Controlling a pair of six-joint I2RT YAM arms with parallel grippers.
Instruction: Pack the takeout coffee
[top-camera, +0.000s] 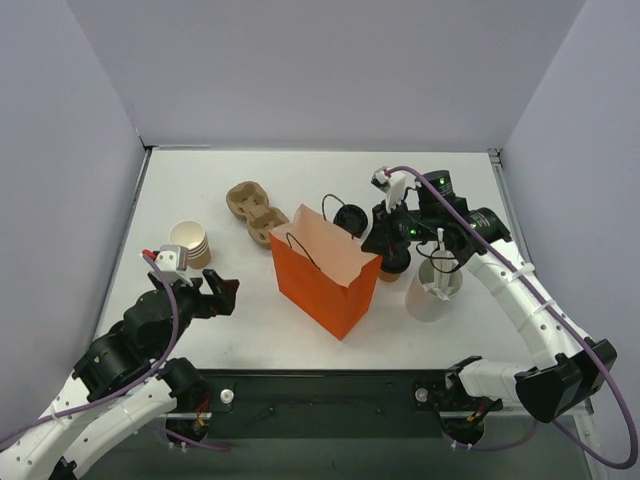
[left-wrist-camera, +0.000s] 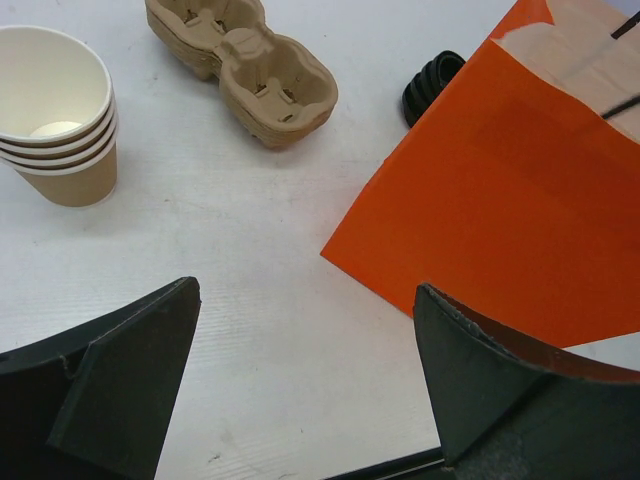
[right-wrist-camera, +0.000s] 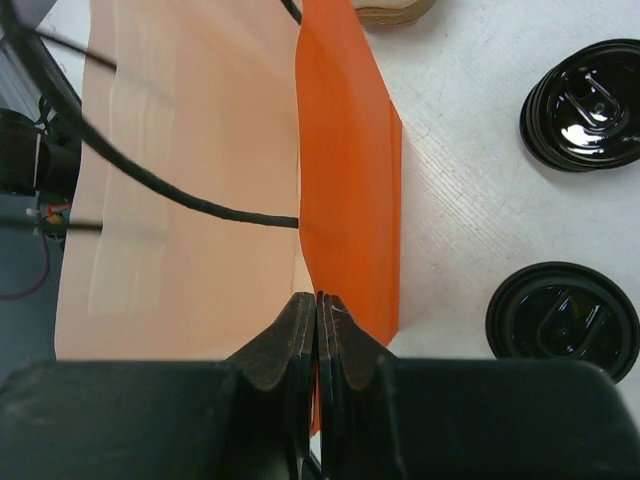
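The takeout coffee (top-camera: 393, 270), a small brown cup under a black lid (right-wrist-camera: 562, 320), stands just right of the orange bag (top-camera: 325, 270), and my right arm hides part of it from above. My right gripper (top-camera: 378, 240) (right-wrist-camera: 318, 297) is shut on the right rim of the orange bag (right-wrist-camera: 350, 160), with the paper wall pinched between its jaws. The bag's mouth faces up, showing its pale inside and black cord handles. My left gripper (top-camera: 215, 292) (left-wrist-camera: 307, 288) hangs open and empty over bare table, to the left of the orange bag (left-wrist-camera: 500, 200).
A stack of tan cups (top-camera: 190, 243) (left-wrist-camera: 60, 110) and a brown pulp carrier (top-camera: 252, 210) (left-wrist-camera: 240, 65) sit at the left and back. A stack of black lids (top-camera: 350, 218) (right-wrist-camera: 583, 117) lies behind the bag. A taller white cup (top-camera: 432, 292) stands to the right.
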